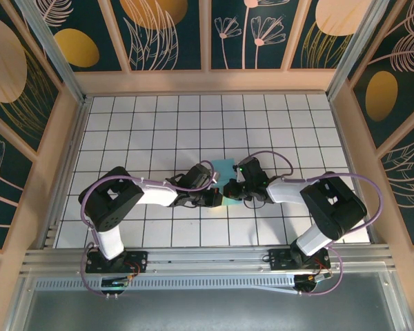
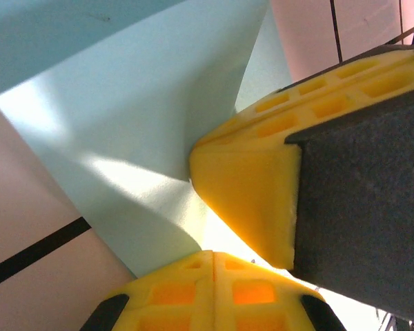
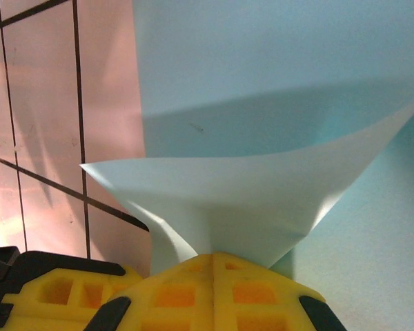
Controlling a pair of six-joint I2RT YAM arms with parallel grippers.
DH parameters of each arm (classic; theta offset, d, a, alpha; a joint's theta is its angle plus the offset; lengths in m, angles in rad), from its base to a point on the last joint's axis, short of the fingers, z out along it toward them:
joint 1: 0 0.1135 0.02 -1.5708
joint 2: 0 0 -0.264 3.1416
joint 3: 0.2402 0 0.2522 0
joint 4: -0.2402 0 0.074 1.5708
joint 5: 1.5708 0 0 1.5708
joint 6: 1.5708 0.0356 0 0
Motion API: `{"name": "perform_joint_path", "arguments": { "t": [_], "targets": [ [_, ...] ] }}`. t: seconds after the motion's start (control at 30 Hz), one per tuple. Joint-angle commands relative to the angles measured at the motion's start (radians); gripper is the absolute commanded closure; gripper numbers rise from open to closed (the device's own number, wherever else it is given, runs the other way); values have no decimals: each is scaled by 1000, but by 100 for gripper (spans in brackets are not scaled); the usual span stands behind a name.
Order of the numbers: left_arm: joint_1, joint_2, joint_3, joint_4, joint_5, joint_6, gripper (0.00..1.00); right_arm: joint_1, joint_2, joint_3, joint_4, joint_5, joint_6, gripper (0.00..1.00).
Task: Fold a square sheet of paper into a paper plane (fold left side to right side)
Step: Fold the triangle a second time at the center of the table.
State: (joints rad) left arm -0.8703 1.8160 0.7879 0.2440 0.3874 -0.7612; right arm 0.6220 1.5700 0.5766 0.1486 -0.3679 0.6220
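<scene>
Softly curled turquoise paper [image 3: 276,89] — thin smooth flap between yellow pads [image 3: 172,296] of right hand [image 3: 214,258]

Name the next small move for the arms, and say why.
Probably the right gripper should carry its pinched flap across the sheet of paper and lower it. It is shut on a raised, curled edge that is not yet flat, and the shut left gripper sits close beside it.

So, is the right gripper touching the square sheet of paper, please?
Touching. The right wrist view shows the right gripper shut, with a lifted flap of the square sheet of paper running straight into its closed tip.
</scene>
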Motion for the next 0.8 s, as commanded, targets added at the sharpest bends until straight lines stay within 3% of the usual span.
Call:
{"name": "perform_joint_path", "arguments": {
  "t": [0.0, 0.77],
  "targets": [
    [-2, 48, -40, -80, -59, 9, 100, -38, 19, 17, -38, 87, -34, 100],
    [-2, 34, -54, -66, -55, 6, 100, -255, 41, 67, -54, -3, -136, 100]
  ]
}}
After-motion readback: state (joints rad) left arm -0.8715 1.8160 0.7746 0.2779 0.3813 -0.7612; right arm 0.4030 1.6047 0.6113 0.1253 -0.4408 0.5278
